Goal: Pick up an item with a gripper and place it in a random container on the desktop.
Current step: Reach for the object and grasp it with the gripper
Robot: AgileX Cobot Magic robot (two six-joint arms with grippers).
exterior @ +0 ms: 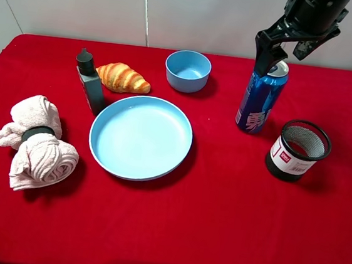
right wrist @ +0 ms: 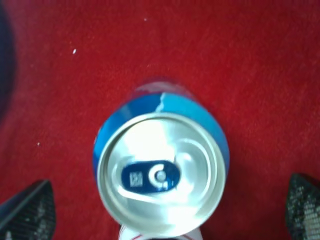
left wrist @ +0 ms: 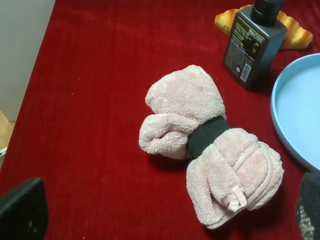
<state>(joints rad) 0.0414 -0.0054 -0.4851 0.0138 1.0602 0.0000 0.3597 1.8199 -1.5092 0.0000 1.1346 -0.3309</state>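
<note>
1. Exterior high view: one blue can (exterior: 261,97) stands on the red surface (exterior: 216,224), near one mesh cup (exterior: 297,151).
2. One each: bowl (exterior: 187,70), plate (exterior: 141,138), bottle (exterior: 91,85), croissant (exterior: 124,78), towel roll (exterior: 36,142).
3. Two released: right gripper (exterior: 282,60) over the can's top, left gripper (left wrist: 165,220) by the towel roll.

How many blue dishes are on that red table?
2: a small bowl near the back, and a big plate just in front of it, mid-table. Nothing looks hidden.

Looks like a lab's staged test table: red velvety desktop (exterior: 216,224), bare white wall panels (exterior: 82,2) behind.
</note>
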